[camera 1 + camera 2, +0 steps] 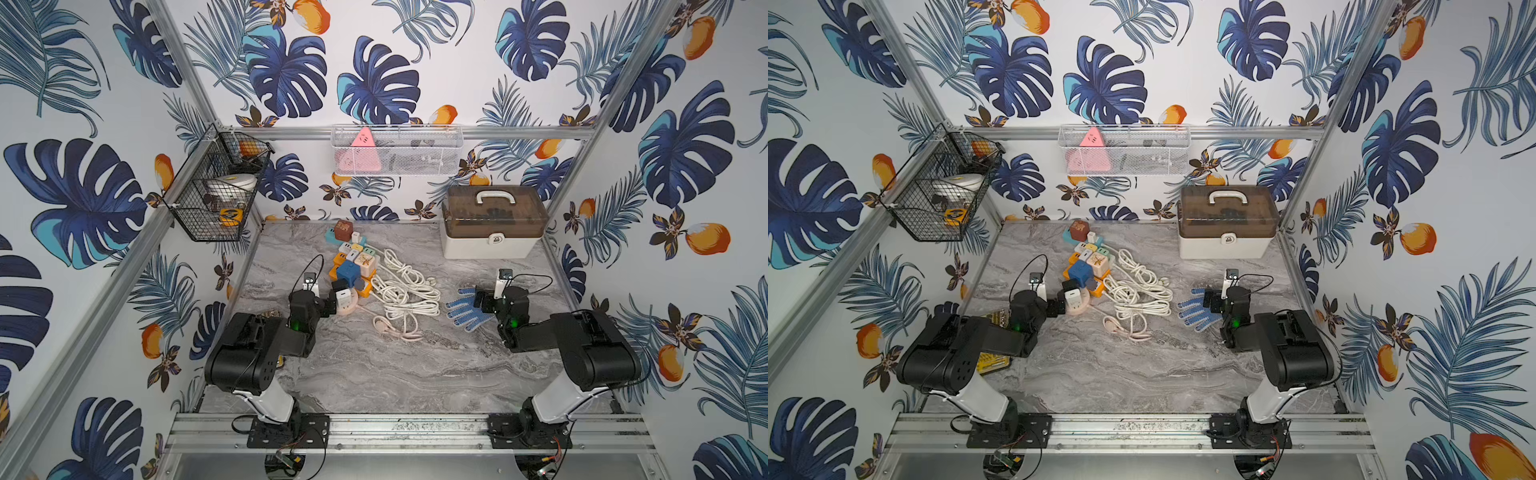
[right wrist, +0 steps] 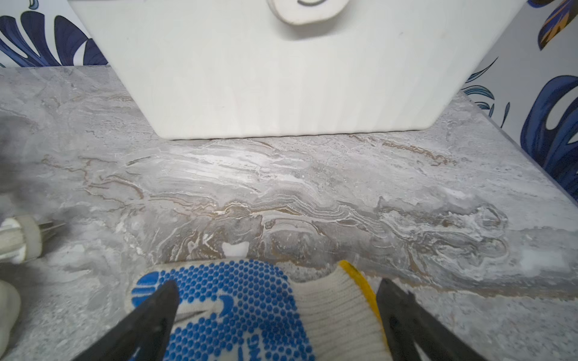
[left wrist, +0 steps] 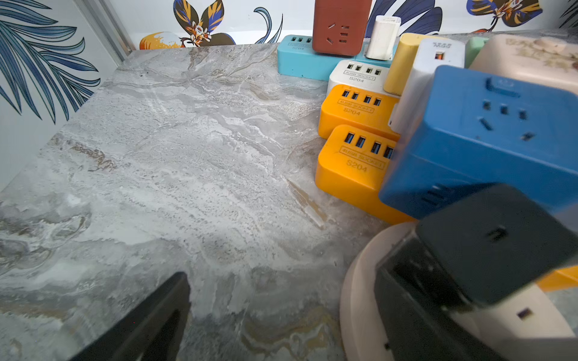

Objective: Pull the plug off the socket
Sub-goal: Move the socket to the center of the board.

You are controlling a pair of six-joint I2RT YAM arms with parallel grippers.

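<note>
While both pincers stood spread wide over the veined grey marble-look tabletop (image 1: pixel 395 370), the right gripper (image 2: pixel 276 286) hung above a knitted glove (image 2: pixel 225 281) studded with blue rubber dots. Left of centre, the left gripper (image 1: pixel 331 305) sat just beside the round, pale-pink socket (image 1: pixel 353 311), in which a boxy white plug (image 1: pixel 343 297) stood seated. Farther back lay tangled cream cables (image 1: pixel 407 286), cube-shaped plastic adapters (image 1: pixel 348 270) and a white storage box (image 1: pixel 492 243) with a smoky translucent lid.

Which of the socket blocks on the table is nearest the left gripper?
The round pale pink socket base, at the left gripper, bearing a white plug and a black plug; the others are rectangular or cubic, farther off.
</note>
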